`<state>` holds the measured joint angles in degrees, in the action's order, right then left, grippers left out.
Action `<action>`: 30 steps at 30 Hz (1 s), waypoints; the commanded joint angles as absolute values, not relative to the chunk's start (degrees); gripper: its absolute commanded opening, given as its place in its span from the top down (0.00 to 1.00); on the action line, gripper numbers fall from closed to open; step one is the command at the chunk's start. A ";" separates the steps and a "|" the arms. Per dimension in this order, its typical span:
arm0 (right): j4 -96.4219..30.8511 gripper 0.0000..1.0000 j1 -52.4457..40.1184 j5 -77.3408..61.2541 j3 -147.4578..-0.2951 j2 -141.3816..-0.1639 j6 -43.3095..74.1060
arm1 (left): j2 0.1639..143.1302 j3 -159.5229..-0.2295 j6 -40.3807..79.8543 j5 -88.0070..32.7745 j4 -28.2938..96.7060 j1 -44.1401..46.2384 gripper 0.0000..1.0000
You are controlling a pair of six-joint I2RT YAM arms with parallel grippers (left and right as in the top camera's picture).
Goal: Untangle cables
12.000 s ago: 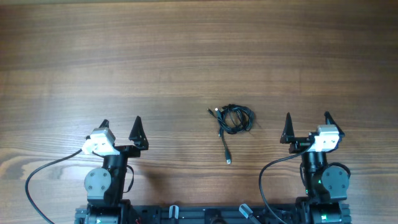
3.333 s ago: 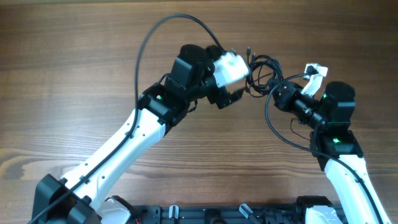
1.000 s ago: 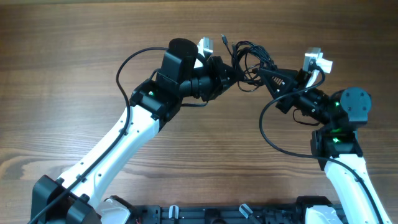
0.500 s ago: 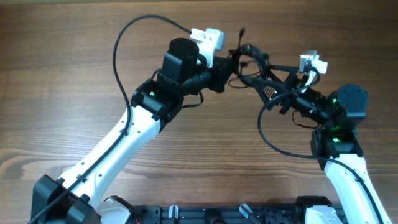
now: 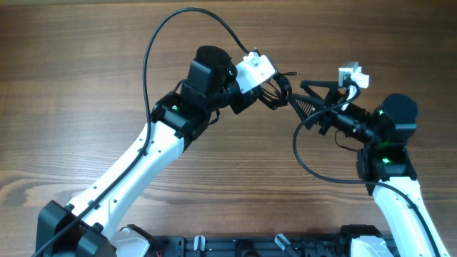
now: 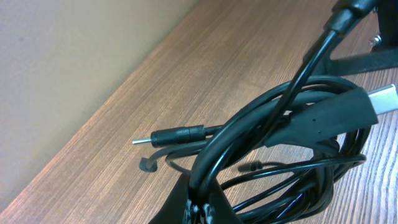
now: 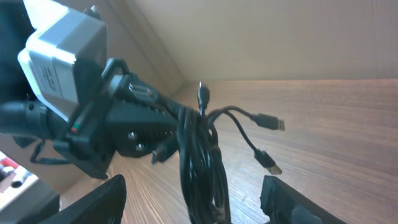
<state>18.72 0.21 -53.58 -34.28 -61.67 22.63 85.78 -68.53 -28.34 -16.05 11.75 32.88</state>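
Since left fingers (image 6: 169,211) are clenched on the tangled cables (image 7: 199,155), apparently lifting them off the surface (image 5: 71,71), and my right fingers (image 7: 109,202) sit spread with that bundle hanging up-down in their gap, right arm's placed to close and pull.

The glossy white arm links (image 5: 128,178) join bulky black joint housings (image 5: 207,71) with small green lamps (image 5: 173,108). A thick black cable (image 5: 171,21) loops at 12 o'clock from the white boxy wrist camera (image 5: 255,70); the right tool (image 5: 300,96) is black.
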 commanded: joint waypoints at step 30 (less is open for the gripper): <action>15.88 0.42 0.25 -63.22 -35.18 -61.67 8.95 | 84.97 -68.90 -46.76 -30.63 5.98 32.91 0.96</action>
